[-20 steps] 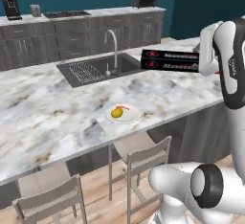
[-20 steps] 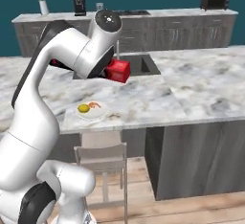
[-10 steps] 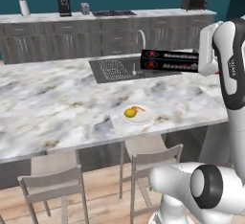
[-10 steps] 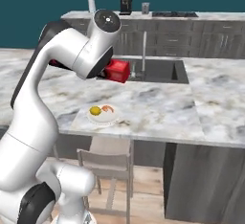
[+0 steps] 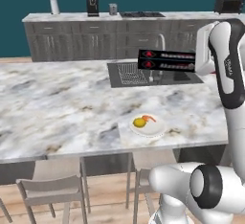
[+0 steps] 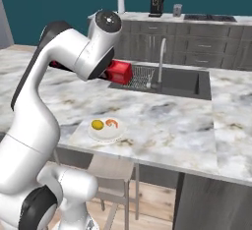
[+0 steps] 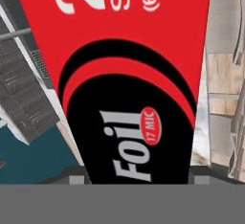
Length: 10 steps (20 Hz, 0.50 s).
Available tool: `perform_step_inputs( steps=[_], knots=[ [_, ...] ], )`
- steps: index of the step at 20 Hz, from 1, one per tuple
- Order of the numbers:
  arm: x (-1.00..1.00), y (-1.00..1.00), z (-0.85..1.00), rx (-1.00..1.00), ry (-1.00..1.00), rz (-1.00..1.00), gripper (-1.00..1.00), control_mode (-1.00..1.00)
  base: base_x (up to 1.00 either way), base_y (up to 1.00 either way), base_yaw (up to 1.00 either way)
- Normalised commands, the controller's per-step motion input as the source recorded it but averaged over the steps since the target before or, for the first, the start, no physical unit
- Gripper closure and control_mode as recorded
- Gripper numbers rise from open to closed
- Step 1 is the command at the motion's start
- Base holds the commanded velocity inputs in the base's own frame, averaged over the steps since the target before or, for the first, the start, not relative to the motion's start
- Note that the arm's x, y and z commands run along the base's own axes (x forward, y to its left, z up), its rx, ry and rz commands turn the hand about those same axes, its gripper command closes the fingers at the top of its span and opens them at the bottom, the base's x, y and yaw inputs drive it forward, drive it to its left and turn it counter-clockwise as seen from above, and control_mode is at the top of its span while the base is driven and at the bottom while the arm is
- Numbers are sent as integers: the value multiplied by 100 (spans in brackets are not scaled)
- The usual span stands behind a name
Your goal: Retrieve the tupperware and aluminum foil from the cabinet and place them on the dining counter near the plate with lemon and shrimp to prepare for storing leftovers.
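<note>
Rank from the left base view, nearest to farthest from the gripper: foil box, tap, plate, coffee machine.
1. aluminum foil: held in the gripper.
2. plate with lemon and shrimp: near counter edge.
3. tap: well behind the box.
4. coffee machine: back counter, far left.

One foil box [image 5: 166,60], one plate [image 5: 148,124], one tap [image 6: 160,61], two stools [image 5: 50,189].

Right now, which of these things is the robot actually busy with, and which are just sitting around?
Part of the job:
- foil box, held up close to the robot
- plate with lemon and shrimp
- marble island top

Just sitting around:
- coffee machine
- paper-towel roll
- stools
- tap
</note>
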Motion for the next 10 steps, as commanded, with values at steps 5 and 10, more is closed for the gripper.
perform_step_inputs(
  steps=[5, 10],
  knots=[
    [0, 0, 0, 0, 0, 0, 100, 100, 25, -71, 16],
    [0, 0, 0, 0, 0, 0, 100, 100, 25, -55, 16]
  ],
)
